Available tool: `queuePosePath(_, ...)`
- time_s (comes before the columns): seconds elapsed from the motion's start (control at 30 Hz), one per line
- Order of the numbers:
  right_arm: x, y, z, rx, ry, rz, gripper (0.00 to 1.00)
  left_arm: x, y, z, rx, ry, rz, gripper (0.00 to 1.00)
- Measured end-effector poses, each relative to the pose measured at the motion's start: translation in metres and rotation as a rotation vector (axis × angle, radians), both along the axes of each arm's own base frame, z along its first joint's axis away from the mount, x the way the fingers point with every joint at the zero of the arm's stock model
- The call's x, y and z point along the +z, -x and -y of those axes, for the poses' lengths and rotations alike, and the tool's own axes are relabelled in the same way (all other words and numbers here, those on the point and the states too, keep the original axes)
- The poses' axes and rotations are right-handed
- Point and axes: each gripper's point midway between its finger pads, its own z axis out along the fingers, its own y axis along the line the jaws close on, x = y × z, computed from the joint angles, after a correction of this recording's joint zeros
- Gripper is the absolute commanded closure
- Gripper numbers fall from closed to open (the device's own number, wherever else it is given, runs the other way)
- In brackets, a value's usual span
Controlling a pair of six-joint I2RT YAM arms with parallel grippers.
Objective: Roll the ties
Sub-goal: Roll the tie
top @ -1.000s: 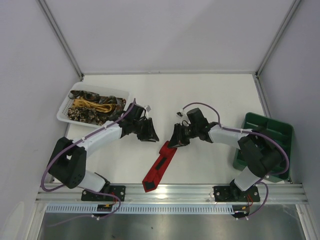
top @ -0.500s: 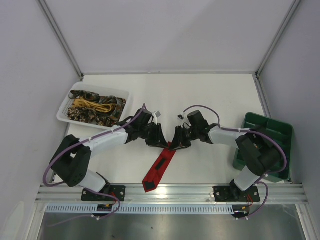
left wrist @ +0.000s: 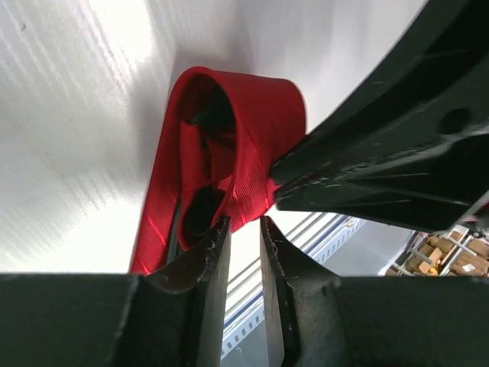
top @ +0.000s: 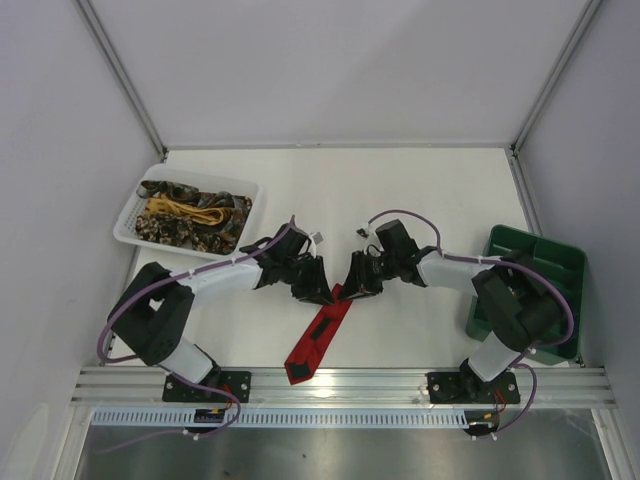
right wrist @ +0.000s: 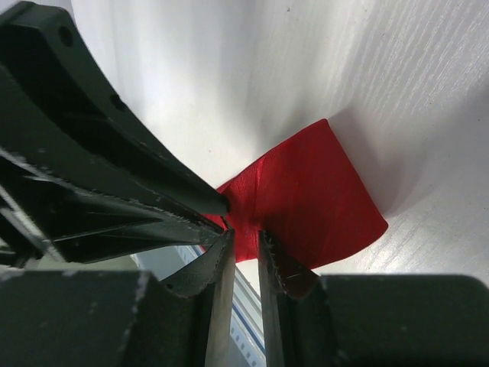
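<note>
Now you seem mid-roll: left gripper (left wrist: 244, 229) and right gripper (right wrist: 244, 241) each clamp the coil of the plain bright red fabric necktie (top: 308, 352); next, wind evenly down its tail.

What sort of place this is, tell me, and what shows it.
Probably a robotics lab test cell: plain white partition walls box in a white tabletop, with two black-and-white robot arms bolted to an aluminium rail.
</note>
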Motion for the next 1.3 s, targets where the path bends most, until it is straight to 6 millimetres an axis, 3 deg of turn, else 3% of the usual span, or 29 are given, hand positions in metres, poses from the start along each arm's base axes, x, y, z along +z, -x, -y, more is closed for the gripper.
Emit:
queuePosePath(0.23,0.015,-0.013,-0.002,0.007,-0.004,0.024,0.67,-0.019,0.009,-0.007,-0.016,-0.051,-0.046,0.73)
queuePosePath(0.37,0.027,-0.032,0.003,0.002,-0.003,0.077,0.48,-0.021,0.011,-0.009,-0.024,-0.060,-0.048,0.73)
queuePosePath(0.43,0.030,-0.041,0.009,0.003,0.008,0.108,0.46,-0.022,0.011,-0.009,-0.029,-0.062,-0.047,0.73)
queuePosePath(0.63,0.012,-0.057,0.025,0.008,0.030,0.112,0.37,-0.028,0.014,-0.013,-0.034,-0.087,-0.060,0.72)
queuePosePath(0.87,-0.001,-0.042,0.018,0.065,-0.014,0.070,0.32,-0.030,0.014,-0.014,-0.040,-0.095,-0.061,0.72)
queuePosePath(1.3,-0.024,-0.008,0.005,0.159,-0.054,0.031,0.32,-0.029,0.013,-0.011,-0.050,-0.095,-0.054,0.71)
